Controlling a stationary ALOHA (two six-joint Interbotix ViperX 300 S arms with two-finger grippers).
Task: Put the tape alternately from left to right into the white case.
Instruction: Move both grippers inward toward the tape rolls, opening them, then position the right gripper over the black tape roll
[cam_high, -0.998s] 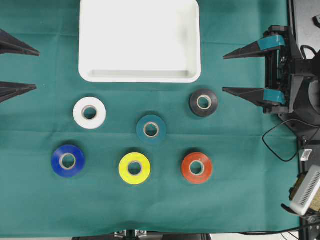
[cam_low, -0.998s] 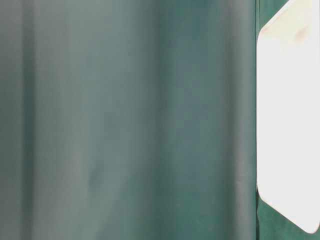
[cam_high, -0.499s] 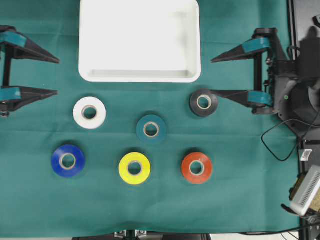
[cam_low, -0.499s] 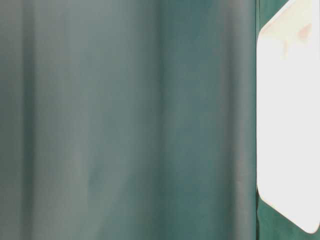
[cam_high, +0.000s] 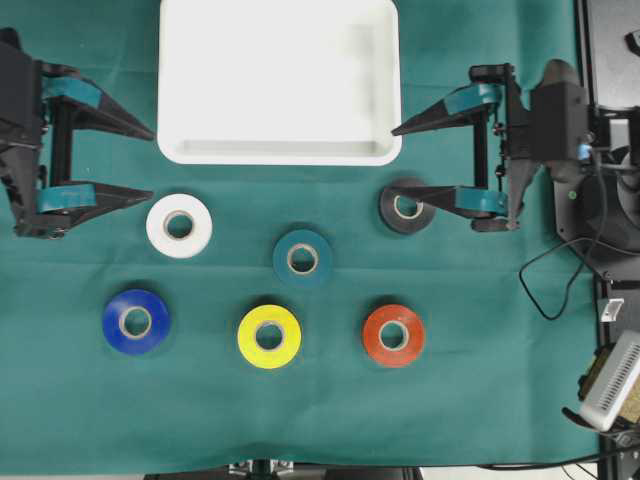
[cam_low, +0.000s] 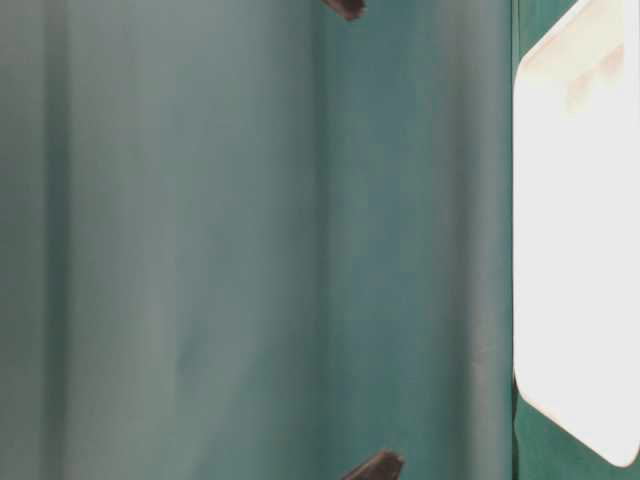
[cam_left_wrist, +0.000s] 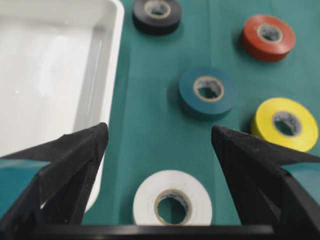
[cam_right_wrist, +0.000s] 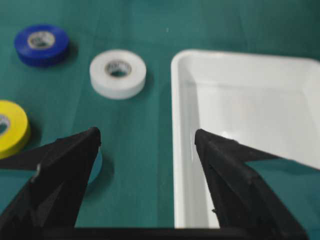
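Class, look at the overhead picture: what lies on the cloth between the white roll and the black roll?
The teal roll lies between the white roll and the black roll, a little lower than both. The overhead view shows this.

We are seeing the table-level view as little more than blurred green cloth (cam_low: 250, 250), with the white case (cam_low: 575, 250) running off its right edge and two dark tips (cam_low: 375, 467), perhaps fingertips, poking in at top and bottom. Overhead, the right gripper's lower finger (cam_high: 440, 193) is covering part of the black roll (cam_high: 400, 212). In the right wrist view, a finger (cam_right_wrist: 60, 175) is hiding most of the teal roll (cam_right_wrist: 96, 167), and the yellow roll (cam_right_wrist: 12, 131) is being cut off at the left edge.
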